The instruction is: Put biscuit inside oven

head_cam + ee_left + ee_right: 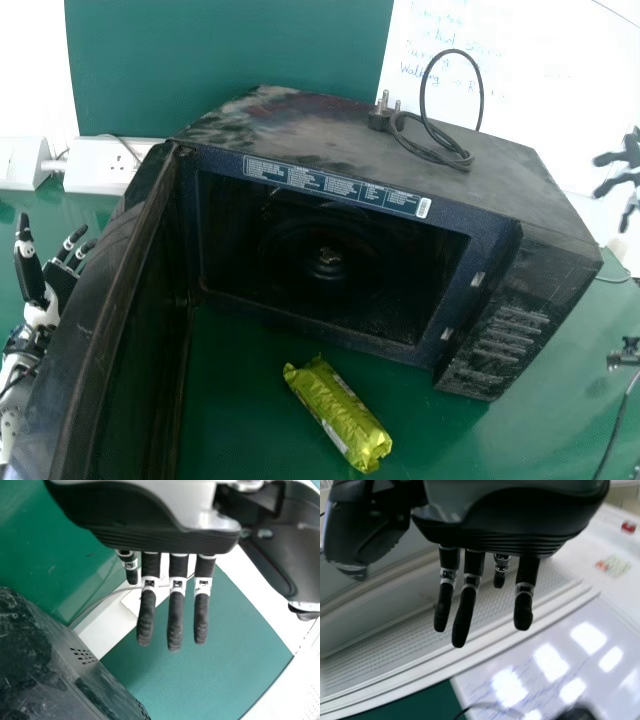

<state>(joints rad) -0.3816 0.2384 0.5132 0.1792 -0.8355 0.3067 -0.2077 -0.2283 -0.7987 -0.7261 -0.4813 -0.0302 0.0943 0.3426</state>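
Yellow-green shiny biscuit packet (338,415): lying at six o'clock, perhaps rolling if nudged.
Black jointed left hand (175,622), right hand (464,612): showing spread fingers.

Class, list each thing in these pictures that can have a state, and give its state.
Microwave oven, door open
Oven cavity, unlit
Power plug, unplugged, on top of the oven
Biscuit packet, lying on the table, outside the oven
Left hand, open
Right hand, open
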